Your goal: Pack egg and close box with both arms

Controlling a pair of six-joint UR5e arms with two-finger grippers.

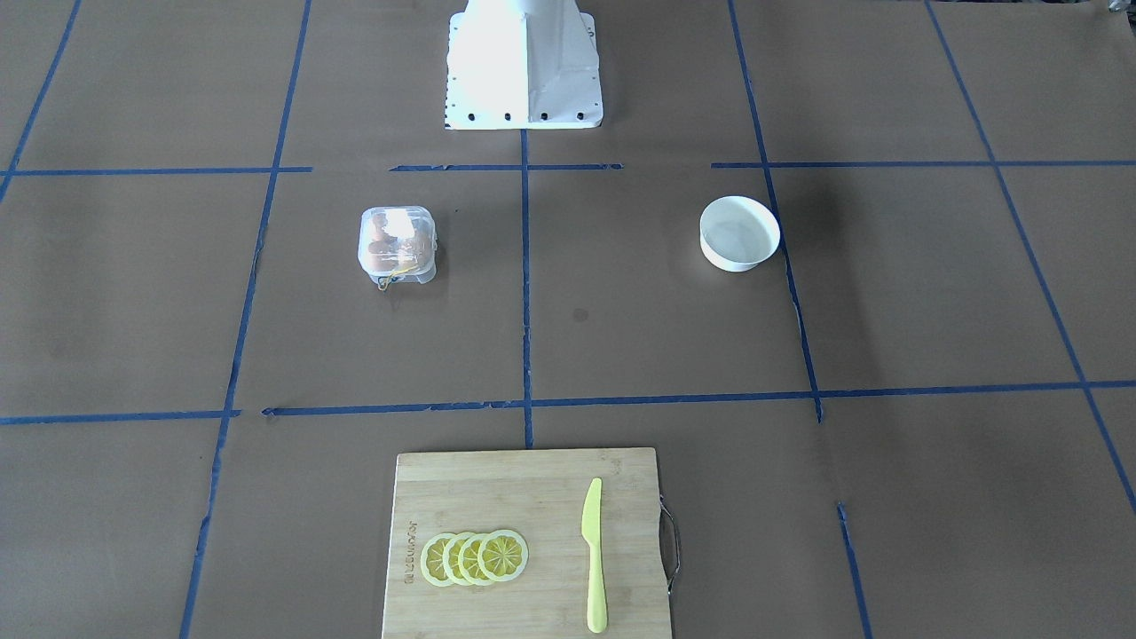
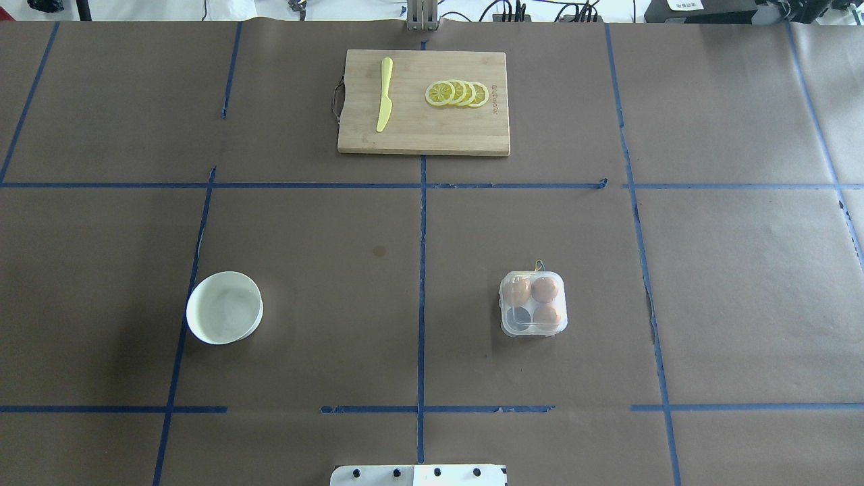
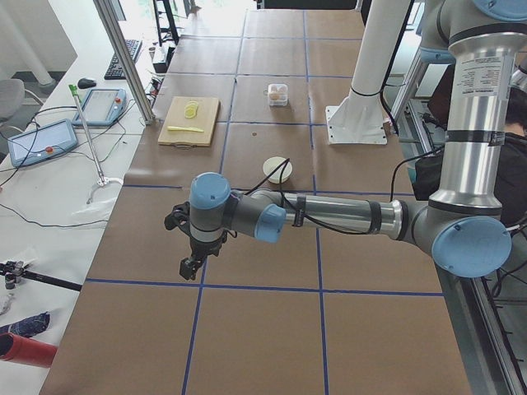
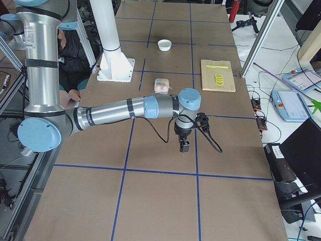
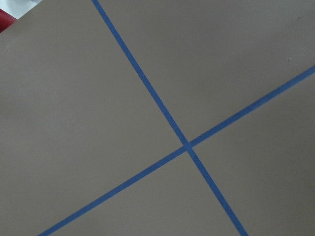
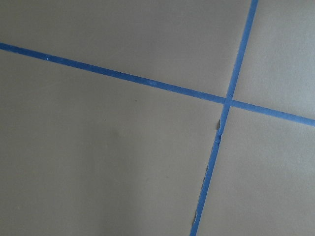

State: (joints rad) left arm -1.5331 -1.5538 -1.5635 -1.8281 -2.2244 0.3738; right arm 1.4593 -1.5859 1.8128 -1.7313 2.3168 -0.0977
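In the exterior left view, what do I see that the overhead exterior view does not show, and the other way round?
Only exterior left: the left arm, stretched out low over the table, its claw pointing down, far from the box. Only overhead: three eggs countable inside the box, and one empty cup. Both: the box, the white bowl, and the cutting board with lemon slices and a yellow knife.

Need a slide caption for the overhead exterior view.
Clear egg box with three eggs at right, white bowl at left, cutting board with lemon slices and knife beyond.
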